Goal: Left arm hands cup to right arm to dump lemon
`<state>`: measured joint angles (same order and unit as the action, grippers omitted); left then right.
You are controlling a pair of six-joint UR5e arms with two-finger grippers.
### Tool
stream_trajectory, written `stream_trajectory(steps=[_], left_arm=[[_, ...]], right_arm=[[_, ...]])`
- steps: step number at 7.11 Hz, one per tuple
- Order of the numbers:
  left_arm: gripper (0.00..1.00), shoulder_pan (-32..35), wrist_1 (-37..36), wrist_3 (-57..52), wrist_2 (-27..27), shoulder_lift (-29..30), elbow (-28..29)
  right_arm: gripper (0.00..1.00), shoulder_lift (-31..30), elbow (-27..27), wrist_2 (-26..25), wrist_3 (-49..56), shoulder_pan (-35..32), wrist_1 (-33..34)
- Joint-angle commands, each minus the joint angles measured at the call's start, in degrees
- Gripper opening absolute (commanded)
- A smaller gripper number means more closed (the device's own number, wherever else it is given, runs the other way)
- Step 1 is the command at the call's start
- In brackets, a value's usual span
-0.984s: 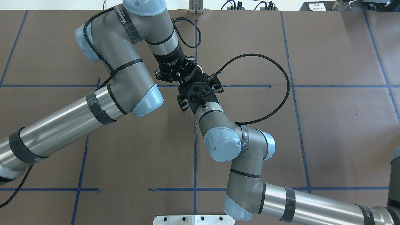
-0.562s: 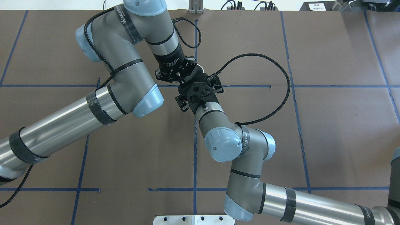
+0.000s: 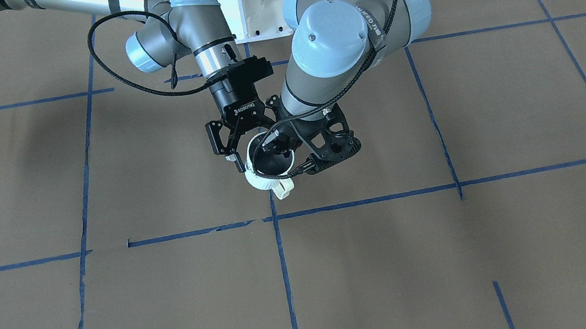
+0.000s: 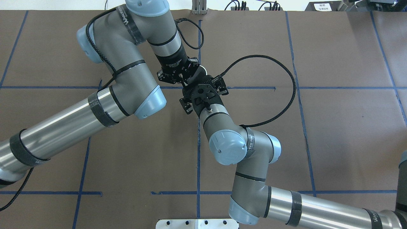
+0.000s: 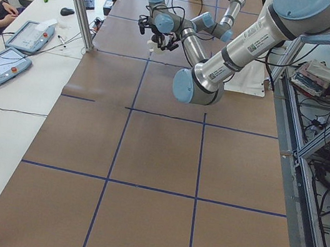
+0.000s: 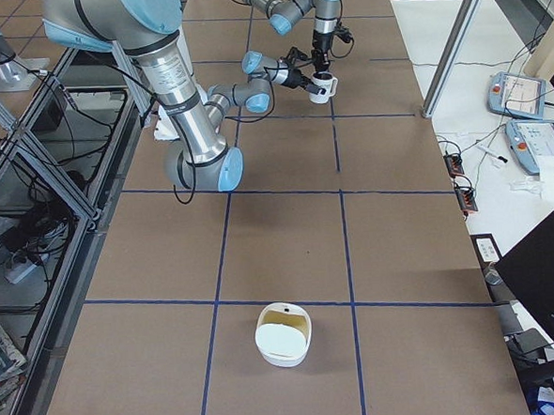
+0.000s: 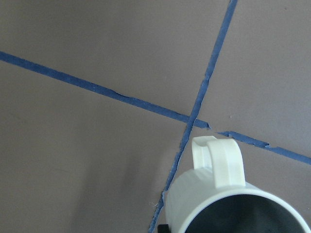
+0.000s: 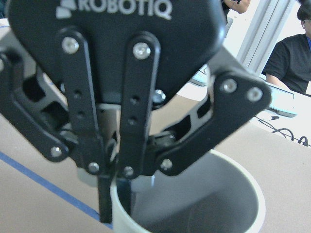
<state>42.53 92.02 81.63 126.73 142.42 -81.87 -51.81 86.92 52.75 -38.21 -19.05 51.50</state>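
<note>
One cup (image 3: 260, 183), left end effector (image 8: 116, 187) clamped on rim, right end effector (image 3: 260, 145) spread open

- Shows a worktop (image 4: 334, 47) sheeted edge to edge in flat brown paper.
- Carries blue tape lines (image 4: 349, 87) running lengthwise and crosswise, cutting the paper into large squares.
- Has ragged, torn tape edges at one crossing (image 7: 194, 119), with the cross strip slightly offset on either side of it.
- Breaks one cross line with a short bare stretch (image 3: 107, 249) in the front-facing view, and adds a short stub of tape (image 3: 502, 301) nearer that camera.
- Bears a white base mount (image 3: 254, 19) at the robot's edge, on the middle tape line.
- Holds a white bowl (image 6: 284, 335) with a pale yellow inside toward the robot's right end, well apart from the base mount, its far rim just beside a cross line.
</note>
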Motion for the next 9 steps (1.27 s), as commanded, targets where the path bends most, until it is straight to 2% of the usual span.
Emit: stream_trajectory(steps=[1,3,5,6,7,8,9], left_arm=[[0.00,2.10,0.44,-0.07,-0.08,0.14,1.52],[0.00,5.71,1.67,-0.33,-0.08,1.53,5.64],[0.00,8.70,0.45,-6.61,0.10,0.58,6.19],[0.00,9.32,0.44,-9.61,0.27,-2.21,5.93],[0.00,10.98,0.35,-15.04,0.36,-6.93,3.14],[0.00,12.04,0.26,-20.05,0.45,-14.73,-3.50],[0.00,13.27,-1.39,-22.97,0.45,-20.11,-9.39]], right_arm=[[1.00,-0.31,-0.09,0.07,0.33,0.24,0.00],[1.00,-0.49,0.00,0.07,0.07,0.68,-0.09],[1.00,-0.66,0.26,0.07,0.15,0.60,-3.93],[1.00,-0.49,0.44,0.33,0.33,0.51,-4.74],[1.00,-0.40,0.44,0.94,0.33,-0.28,-4.48],[1.00,-0.40,0.44,6.43,0.42,-2.72,-3.96],[1.00,-0.49,0.70,15.36,0.16,-6.40,-2.21]])
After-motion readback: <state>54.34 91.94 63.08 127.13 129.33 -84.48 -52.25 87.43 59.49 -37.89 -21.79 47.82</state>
